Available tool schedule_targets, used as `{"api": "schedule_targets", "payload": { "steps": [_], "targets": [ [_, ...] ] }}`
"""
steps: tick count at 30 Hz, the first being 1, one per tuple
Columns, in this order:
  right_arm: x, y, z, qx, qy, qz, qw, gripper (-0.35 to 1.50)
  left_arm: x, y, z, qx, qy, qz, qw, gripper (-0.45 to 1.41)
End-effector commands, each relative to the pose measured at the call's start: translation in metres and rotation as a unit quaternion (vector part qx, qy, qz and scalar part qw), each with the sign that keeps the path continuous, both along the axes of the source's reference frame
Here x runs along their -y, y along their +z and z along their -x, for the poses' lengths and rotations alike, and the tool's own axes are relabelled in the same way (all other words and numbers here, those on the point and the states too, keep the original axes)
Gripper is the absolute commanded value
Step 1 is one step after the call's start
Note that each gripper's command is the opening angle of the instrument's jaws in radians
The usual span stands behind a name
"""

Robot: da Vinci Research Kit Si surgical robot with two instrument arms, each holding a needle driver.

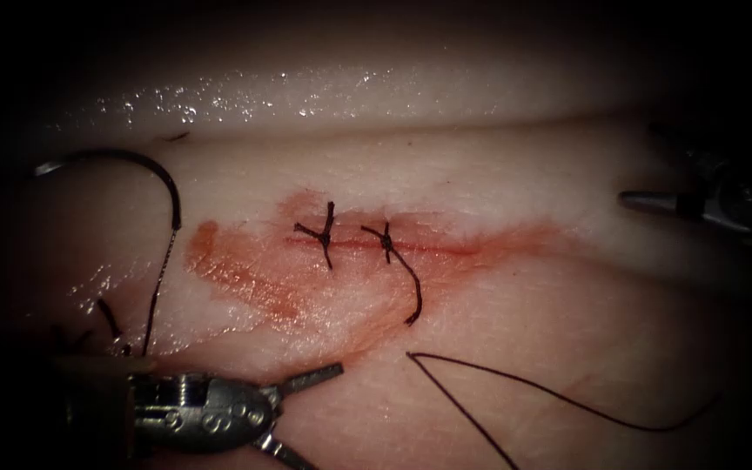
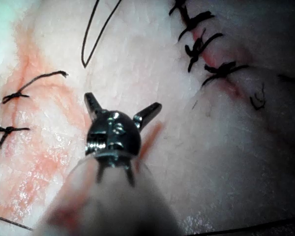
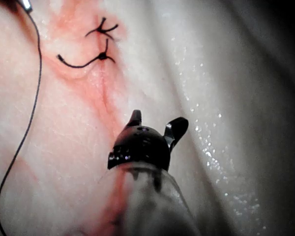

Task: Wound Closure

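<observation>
Red fluid (image 1: 245,270) stained the tissue (image 1: 524,287) around the cut (image 1: 446,250), two knotted stitches (image 1: 325,233) across it. Needle (image 1: 145,170) lay free at upper left of the endoscope frame, left of the cut, its far end lost in shadow; whether it touched tissue was hard to tell. Thread (image 1: 533,392) looped at lower right, its end cut off by the frame edge. Left tool (image 1: 293,409) at lower left, jaws spread, empty. Right tool (image 1: 654,202), dim at right edge; its wrist view (image 3: 157,125) showed jaws parted, holding nothing.

On the tissue (image 1: 498,296): at least 5 knotted stitches (image 1: 325,233), 1 needle (image 1: 145,170), 1 loose thread (image 1: 550,396), 2 grippers (image 1: 306,413).
</observation>
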State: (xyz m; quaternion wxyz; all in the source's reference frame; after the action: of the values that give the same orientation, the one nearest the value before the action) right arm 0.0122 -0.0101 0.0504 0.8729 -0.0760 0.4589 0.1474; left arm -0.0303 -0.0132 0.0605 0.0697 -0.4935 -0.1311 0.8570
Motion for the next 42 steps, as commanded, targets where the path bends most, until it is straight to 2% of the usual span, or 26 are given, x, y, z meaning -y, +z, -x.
{"api": "schedule_targets", "payload": {
  "steps": [1, 2, 3, 4, 6, 8, 11, 16, 20, 34, 42],
  "targets": [
    [0.0004, 0.0004, -0.0025, -0.008, -0.001, 0.001, 1.0, 1.26, -0.0006, 0.0, 0.0006, 0.007, -0.006, 0.009, 1.0, 0.83],
    [0.0007, 0.0006, -0.0038, -0.012, -0.002, 0.004, 1.0, 1.26, -0.0021, -0.0007, 0.0008, 0.012, -0.017, 0.029, 0.999, 0.67],
    [0.0007, 0.0006, -0.0038, -0.012, -0.002, 0.004, 1.0, 1.26, -0.0021, -0.0007, 0.0008, 0.012, -0.017, 0.029, 0.999, 0.67],
    [0.001, 0.0009, -0.0048, -0.011, -0.001, 0.008, 1.0, 1.26, -0.0037, -0.001, 0.0013, 0.007, -0.029, 0.052, 0.998, 0.51],
    [0.0012, 0.0012, -0.0055, -0.015, -0.001, 0.009, 1.0, 1.26, -0.0043, -0.0008, 0.0016, 0.001, -0.031, 0.064, 0.997, 0.44],
    [0.0016, 0.0019, -0.0069, -0.022, -0.002, 0.013, 1.0, 1.26, -0.0057, 0.0008, 0.003, -0.031, -0.036, 0.122, 0.991, 0.37],
    [0.0018, 0.0023, -0.0075, -0.028, -0.005, 0.015, 0.999, 1.26, -0.0059, 0.0025, 0.0039, -0.049, -0.042, 0.143, 0.988, 0.37],
    [0.0021, 0.0031, -0.0083, -0.038, -0.011, 0.019, 0.999, 1.26, -0.0054, 0.0072, 0.0048, -0.061, -0.017, 0.16, 0.985, 0.37],
    [0.0023, 0.0032, -0.0085, -0.039, -0.013, 0.019, 0.999, 1.26, -0.0051, 0.0092, 0.0049, -0.056, -0.002, 0.162, 0.985, 0.37],
    [0.0026, 0.0039, -0.0086, -0.041, -0.013, 0.024, 0.999, 1.26, -0.0045, 0.0086, 0.0064, -0.033, 0.031, 0.178, 0.983, 0.42],
    [0.0031, 0.0048, -0.0087, -0.038, -0.019, 0.028, 0.999, 1.26, -0.0045, 0.0087, 0.0063, -0.04, 0.045, 0.173, 0.983, 0.47]
  ]
}}
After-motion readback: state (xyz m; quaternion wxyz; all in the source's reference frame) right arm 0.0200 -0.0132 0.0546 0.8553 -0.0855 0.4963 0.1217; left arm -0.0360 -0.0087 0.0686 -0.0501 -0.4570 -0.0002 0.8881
